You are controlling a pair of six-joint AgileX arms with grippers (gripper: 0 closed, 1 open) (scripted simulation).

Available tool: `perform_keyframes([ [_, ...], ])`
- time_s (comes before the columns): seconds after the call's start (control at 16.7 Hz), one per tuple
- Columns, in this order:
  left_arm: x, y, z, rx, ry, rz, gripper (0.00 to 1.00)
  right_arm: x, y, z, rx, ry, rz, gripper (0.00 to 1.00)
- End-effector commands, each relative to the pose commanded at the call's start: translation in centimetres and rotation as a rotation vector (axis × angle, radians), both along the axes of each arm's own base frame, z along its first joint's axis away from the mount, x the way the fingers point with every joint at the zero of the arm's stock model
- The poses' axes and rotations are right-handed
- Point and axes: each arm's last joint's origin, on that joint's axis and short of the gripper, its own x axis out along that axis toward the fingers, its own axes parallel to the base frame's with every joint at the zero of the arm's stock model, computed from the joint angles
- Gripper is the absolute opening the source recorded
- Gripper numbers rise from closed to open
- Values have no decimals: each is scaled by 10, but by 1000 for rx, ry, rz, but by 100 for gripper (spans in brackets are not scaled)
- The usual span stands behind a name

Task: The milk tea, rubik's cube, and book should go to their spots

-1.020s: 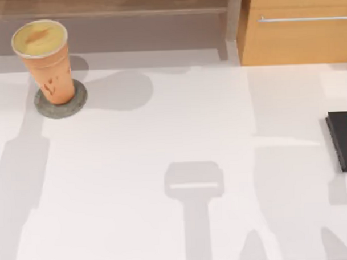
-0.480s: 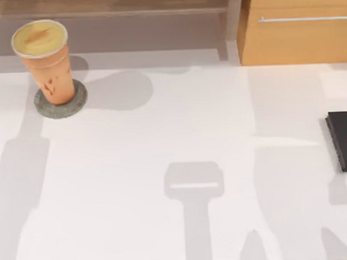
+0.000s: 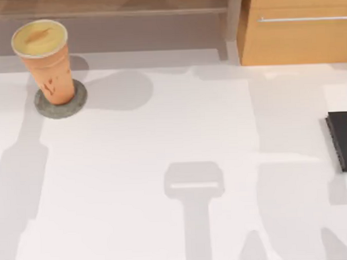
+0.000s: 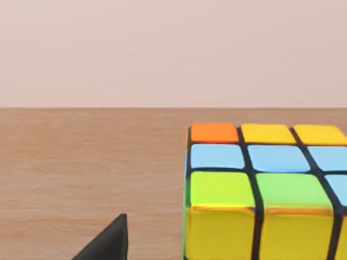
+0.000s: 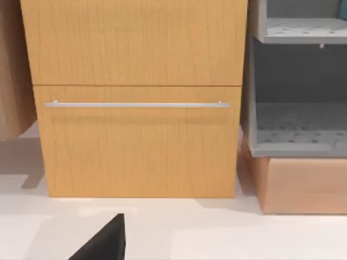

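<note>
While the tea (image 3: 46, 63) sits upright on its coaster (image 3: 61, 102) at the table's far left, likely its spot, the cube (image 4: 265, 189) rests on a wooden surface just before the left wrist camera; can't tell either gripper's state; drawer (image 5: 135, 141) faces the right wrist.

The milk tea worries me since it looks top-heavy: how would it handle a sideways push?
The milk tea is tall and tapered, narrower at the base on its coaster, so it would probably tip rather than slide. Its smooth, tapered wall may slip in a grip.
</note>
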Motion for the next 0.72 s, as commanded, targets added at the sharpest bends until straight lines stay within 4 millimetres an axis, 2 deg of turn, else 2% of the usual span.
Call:
perform_keyframes([
  [0.12,-7,0,0,0,-1,0,100,0,0,0,0,0,0,100],
  [0.48,-10,0,0,0,0,-1,100,0,0,0,0,0,0,100],
  [0.6,-23,0,4,-1,-3,-1,100,0,0,0,0,0,0,100],
  [0.72,-47,1,9,-2,-7,-1,100,0,0,0,0,0,0,100],
])
